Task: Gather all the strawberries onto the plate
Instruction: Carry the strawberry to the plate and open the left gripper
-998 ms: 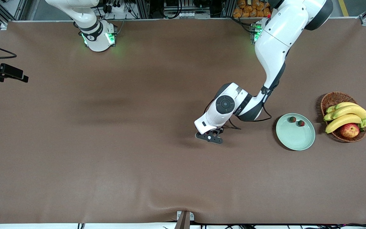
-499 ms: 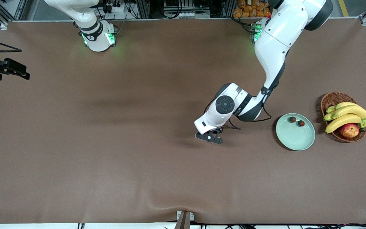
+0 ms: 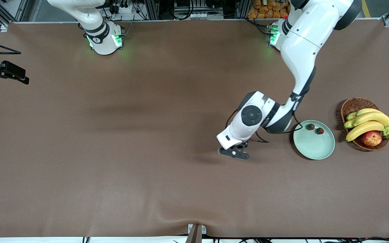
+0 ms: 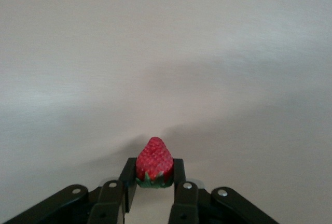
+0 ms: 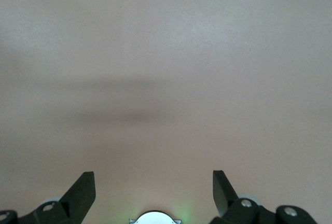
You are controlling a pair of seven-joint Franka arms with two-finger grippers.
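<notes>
Left gripper (image 3: pixel 234 153), over bare tabletop (image 3: pixel 113 152) beside the plate (image 3: pixel 312 148) toward the right arm's end: pinching one red strawberry (image 4: pixel 154 163) between its fingers (image 4: pixel 179 171). Plate holds two strawberries (image 3: pixel 310 127) (image 3: pixel 320 131), near the wicker basket (image 3: pixel 353 104) of bananas (image 3: pixel 366 123) and an apple (image 3: pixel 371 138). Right gripper (image 5: pixel 154 193): waiting, fingers spread wide, over bare table.

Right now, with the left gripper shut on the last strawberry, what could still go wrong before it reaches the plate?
1. The left gripper pinches the strawberry across its wide part, with only the pointed tip beyond the fingertips; it might slip out in transit.
2. The plate already holds two strawberries near the rim toward the robots; a release there could knock them.
3. The plate is shallow, so a high drop might roll out.

The right gripper waits open.
</notes>
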